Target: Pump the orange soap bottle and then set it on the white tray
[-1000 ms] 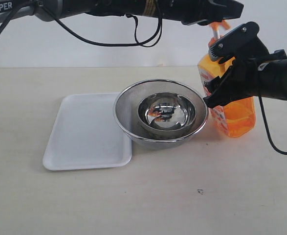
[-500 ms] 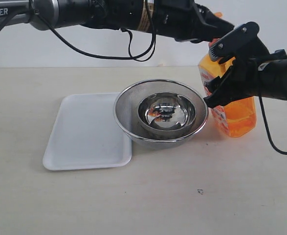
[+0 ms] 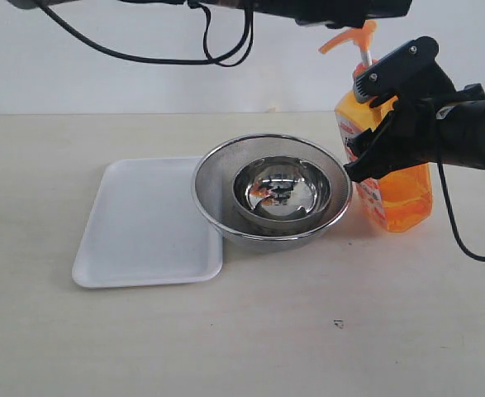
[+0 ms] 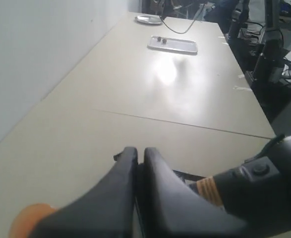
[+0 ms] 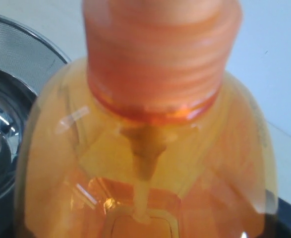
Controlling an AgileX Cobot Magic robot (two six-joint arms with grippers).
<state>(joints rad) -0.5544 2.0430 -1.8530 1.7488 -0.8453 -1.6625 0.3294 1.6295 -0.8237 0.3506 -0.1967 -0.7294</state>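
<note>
Upright on the tabletop (image 3: 308, 339), the orange soap bottle (image 3: 401, 197) stands at 3 o'clock from the steel strainer bowl (image 3: 213, 169), just beside its rim. The right fingers (image 3: 391, 70) are clamped on the bottle's shoulder, one high near the collar and one lower across the label. Orange liquid shows through the translucent body, deeper in colour in the lower part; the right wrist view shows the dip tube running down inside it. The pump head (image 3: 349, 37) points toward 9 o'clock, directly under the left arm, whose left fingers (image 4: 160, 198) are pressed together with only a thin slit between them. Whether they touch the pump I cannot tell. Inside the strainer bowl sits a smaller polished steel bowl (image 3: 279, 194). The white tray (image 3: 135, 248) lies at 9 o'clock from the strainer, whose rim overlaps the tray's near edge.
</note>
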